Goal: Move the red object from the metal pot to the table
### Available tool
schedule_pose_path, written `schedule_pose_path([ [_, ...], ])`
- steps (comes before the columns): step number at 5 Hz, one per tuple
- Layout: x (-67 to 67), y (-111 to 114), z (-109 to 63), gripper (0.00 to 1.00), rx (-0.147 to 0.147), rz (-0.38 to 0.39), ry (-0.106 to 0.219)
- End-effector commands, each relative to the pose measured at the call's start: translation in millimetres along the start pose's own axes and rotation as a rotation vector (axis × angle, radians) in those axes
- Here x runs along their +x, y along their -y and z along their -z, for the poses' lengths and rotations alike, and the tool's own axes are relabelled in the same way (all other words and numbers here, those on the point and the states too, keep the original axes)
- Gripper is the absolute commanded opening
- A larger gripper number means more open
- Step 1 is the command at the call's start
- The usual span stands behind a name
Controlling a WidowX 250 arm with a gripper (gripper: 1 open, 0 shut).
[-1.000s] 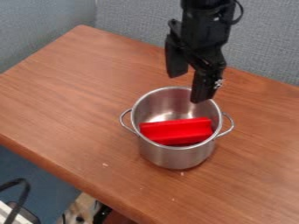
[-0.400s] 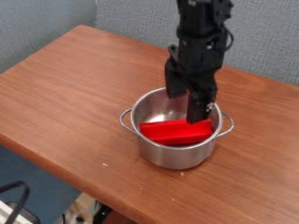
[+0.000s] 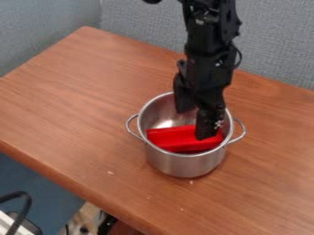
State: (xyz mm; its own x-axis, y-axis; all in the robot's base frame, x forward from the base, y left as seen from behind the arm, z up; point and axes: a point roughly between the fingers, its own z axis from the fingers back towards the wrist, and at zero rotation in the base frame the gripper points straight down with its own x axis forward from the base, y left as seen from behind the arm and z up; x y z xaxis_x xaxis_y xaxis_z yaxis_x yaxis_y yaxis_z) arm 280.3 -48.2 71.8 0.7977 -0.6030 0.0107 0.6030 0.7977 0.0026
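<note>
The metal pot (image 3: 185, 158) stands on the table (image 3: 73, 92), right of the middle and near its front edge. Inside it lies the red object (image 3: 174, 139), a flat bright red block spanning the pot's width. My gripper (image 3: 194, 117) points straight down into the pot with its jaws open, one black finger (image 3: 207, 123) reaching below the rim just above the red block's right part. Nothing is between the fingers. Whether a fingertip touches the block I cannot tell.
The wooden tabletop stretches bare to the left and behind the pot. Its front edge (image 3: 73, 179) runs diagonally close to the pot, with floor and cables below. A grey wall rises behind the table.
The gripper has sunk from above the pot's rim down into the pot, staying open. Pot and red block have not moved.
</note>
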Motion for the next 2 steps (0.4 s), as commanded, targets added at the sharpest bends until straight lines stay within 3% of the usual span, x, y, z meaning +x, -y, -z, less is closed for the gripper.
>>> schedule_pose_path([
  [1, -0.2, -3.5, -1.5, 1.0, 0.015, 0.0, 0.022],
  [2, -0.6, -3.8, 1.4, 1.0, 0.019, 0.008, 0.023],
])
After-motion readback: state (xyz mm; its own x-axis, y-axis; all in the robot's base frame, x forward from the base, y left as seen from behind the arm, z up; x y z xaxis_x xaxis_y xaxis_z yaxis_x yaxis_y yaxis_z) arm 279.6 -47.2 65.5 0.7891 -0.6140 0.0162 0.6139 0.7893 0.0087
